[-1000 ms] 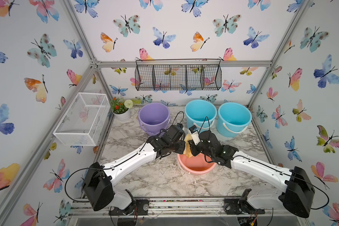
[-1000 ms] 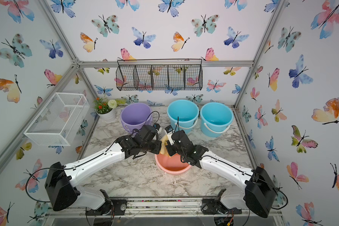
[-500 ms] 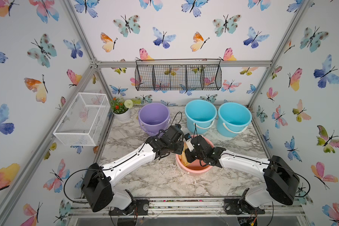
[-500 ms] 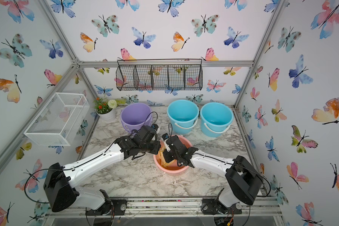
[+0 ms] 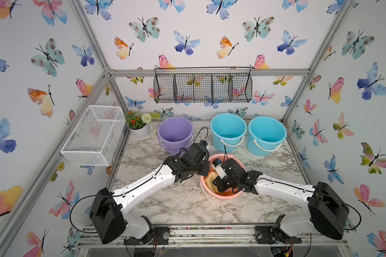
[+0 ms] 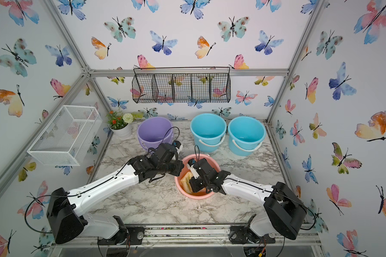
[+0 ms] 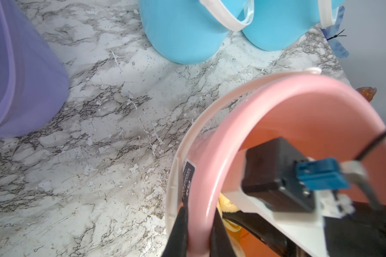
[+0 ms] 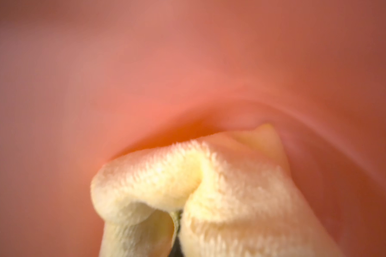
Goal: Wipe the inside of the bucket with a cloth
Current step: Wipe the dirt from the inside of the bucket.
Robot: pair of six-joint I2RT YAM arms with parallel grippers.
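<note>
In both top views the pink bucket point(image 5: 226, 195) point(image 6: 196, 195) stands upright on the marble table near the front middle. My left gripper point(image 5: 206, 171) point(image 7: 200, 213) is shut on its left rim point(image 7: 210, 178), one finger outside the wall and one inside. My right gripper point(image 5: 217, 185) reaches down inside the bucket, shut on the pale yellow cloth point(image 5: 211, 178) point(image 6: 186, 179) point(image 8: 210, 178). The bunched cloth presses against the inner wall near the bottom. It covers the right fingertips. A yellow fold point(image 7: 226, 205) shows just behind the left inner finger.
A purple bucket point(image 5: 175, 133) and two blue buckets point(image 5: 228, 131) point(image 5: 266, 133) stand along the back of the table. A flower pot point(image 5: 138, 128) sits at the back left. A white mesh basket point(image 5: 94, 135) hangs on the left wall, a black wire basket point(image 5: 202, 88) on the back wall.
My right gripper has gone from above the rim down into the pink bucket, taking the cloth with it. The left gripper has kept its hold on the rim.
</note>
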